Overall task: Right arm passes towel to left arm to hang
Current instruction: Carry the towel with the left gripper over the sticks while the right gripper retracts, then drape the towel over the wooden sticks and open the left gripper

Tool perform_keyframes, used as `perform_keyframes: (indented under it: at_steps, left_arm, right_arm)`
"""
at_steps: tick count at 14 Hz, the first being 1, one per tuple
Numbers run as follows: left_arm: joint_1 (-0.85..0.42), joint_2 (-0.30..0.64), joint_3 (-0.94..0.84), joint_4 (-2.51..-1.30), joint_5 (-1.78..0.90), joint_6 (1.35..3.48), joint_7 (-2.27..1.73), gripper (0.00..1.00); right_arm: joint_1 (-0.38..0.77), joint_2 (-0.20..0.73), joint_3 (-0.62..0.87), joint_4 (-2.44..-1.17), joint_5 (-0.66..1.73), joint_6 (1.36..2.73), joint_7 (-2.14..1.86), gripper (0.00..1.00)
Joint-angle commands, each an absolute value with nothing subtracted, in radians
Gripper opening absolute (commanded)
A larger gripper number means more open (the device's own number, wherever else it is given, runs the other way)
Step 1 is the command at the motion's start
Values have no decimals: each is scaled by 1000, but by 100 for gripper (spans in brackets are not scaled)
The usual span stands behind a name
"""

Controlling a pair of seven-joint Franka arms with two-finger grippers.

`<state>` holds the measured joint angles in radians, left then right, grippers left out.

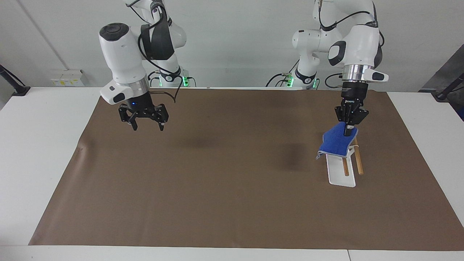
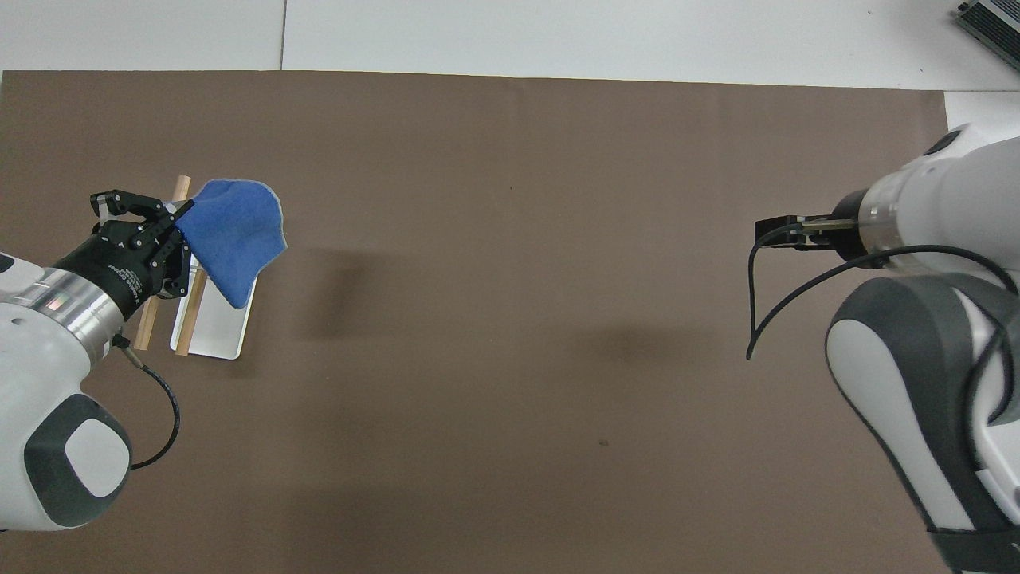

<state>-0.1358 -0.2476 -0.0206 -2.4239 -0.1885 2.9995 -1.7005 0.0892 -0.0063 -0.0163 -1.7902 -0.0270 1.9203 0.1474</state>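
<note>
Noting brown mat (image 1: 217, 181) over our white counter (image 1: 43, 152); left gripper (image 1: 348, 133) pinching towel (image 1: 336, 142) above rack (image 1: 342, 170), right gripper (image 1: 146, 125) spread, empty

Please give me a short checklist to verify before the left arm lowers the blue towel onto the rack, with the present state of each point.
1. Left gripper shut on the towel: ok, one corner is pinched and the rest hangs below.
2. Towel over the rack: ok, it hangs above the two wooden bars.
3. Towel already resting on a bar: cannot tell, the cloth hides the contact.
4. Right gripper out of the way: ok, open, holding nothing, over the brown mat at the right arm's end.
5. Rack standing upright on the mat: ok.
</note>
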Motion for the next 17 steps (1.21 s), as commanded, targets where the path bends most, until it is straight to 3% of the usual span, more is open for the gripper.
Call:
perform_keyframes:
  at_steps: [1,5,8,17]
  left_arm:
    - [-78,-275,-31,-2508,-173,3101,-1681,0]
    - [-69,-195,-31,-2551,-173,3293,-1612,0]
    - [-20,-146,-32,-2551,-173,3367,-1611,0]
    - [80,-121,-31,-2543,-175,3378,-1609,0]
  right_arm:
    - [45,-2,-29,-1633,-35,1737,166,100]
    - [40,-8,-80,-1499,-46,1547,160,100]
    - [35,-54,-84,-1572,-43,1537,172,100]
    - [70,-60,-138,-1577,-21,1522,169,100]
